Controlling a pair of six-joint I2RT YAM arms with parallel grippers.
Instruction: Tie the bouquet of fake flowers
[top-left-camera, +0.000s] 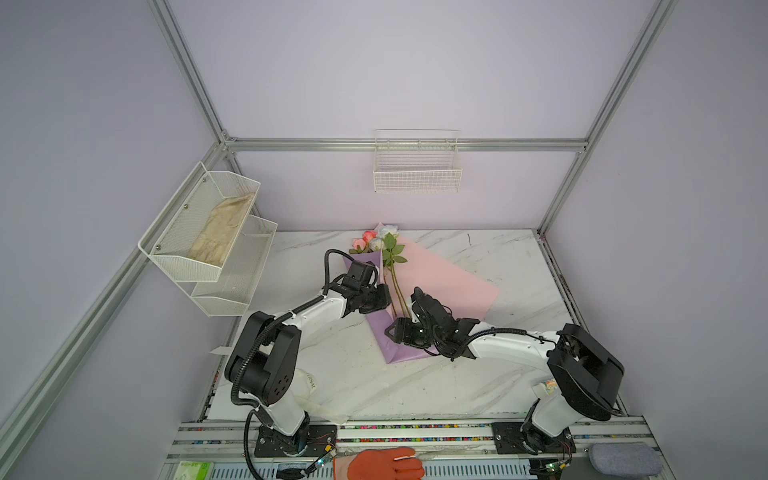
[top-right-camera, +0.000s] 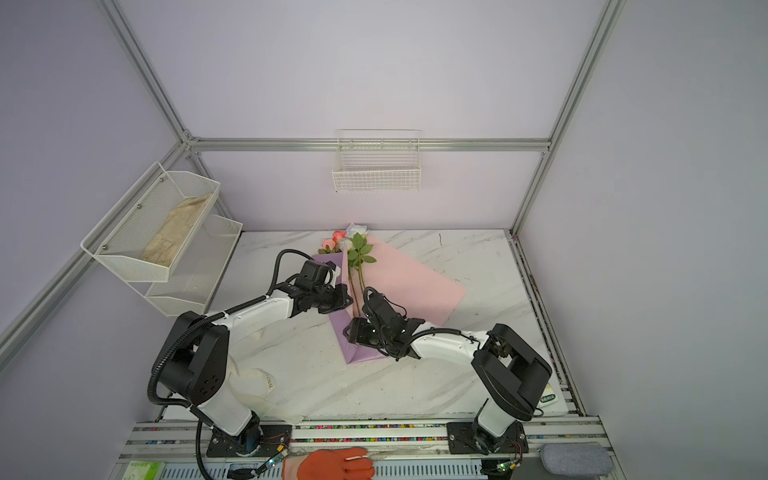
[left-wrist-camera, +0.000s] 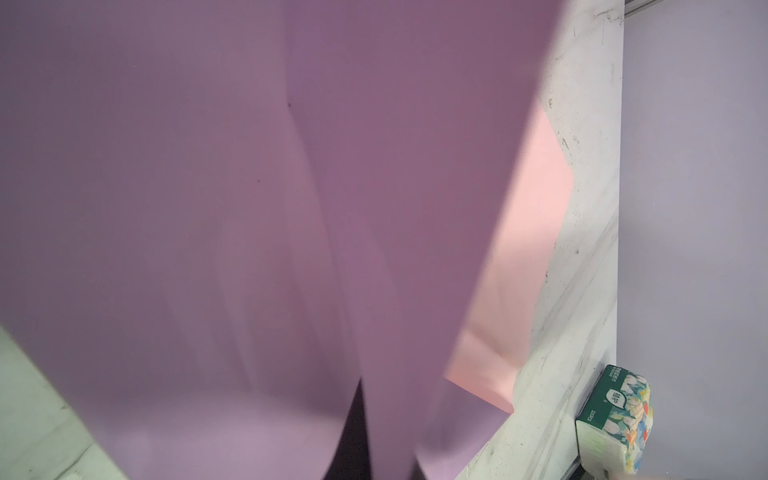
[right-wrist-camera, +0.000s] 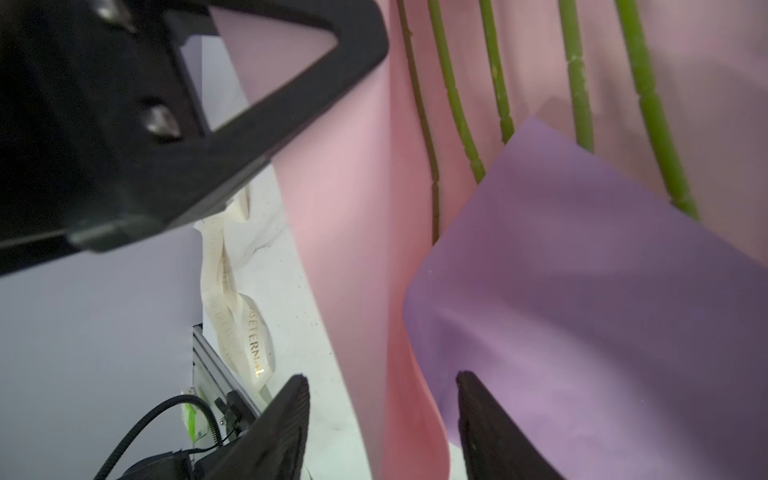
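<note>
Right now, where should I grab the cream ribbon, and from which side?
Probably at the lettered loop of the ribbon, from above: it seems to arch off the table, while the rest lies flat, partly hidden by the left arm.

Top pair: mounted high over the front edge, side by side, tilted down at the marble table (top-left-camera: 457, 386) and back wall (top-left-camera: 374, 83). Far enough back to fit the whole workspace.
Top overlap: pretty much everything, just shifted sideways a bit.
Left wrist cam: was jammed right up against the lilac wrapping paper (left-wrist-camera: 249, 208), which filled most of the shot. A tissue pack (left-wrist-camera: 615, 419) showed near the table edge.
Right wrist cam: looked out close-up between the right gripper (right-wrist-camera: 382, 374) fingers at the green stems (right-wrist-camera: 453, 95) and paper, with the ribbon (right-wrist-camera: 245, 328) beyond.
Wrist/top overlap: the paper and stems mid-table.
</note>
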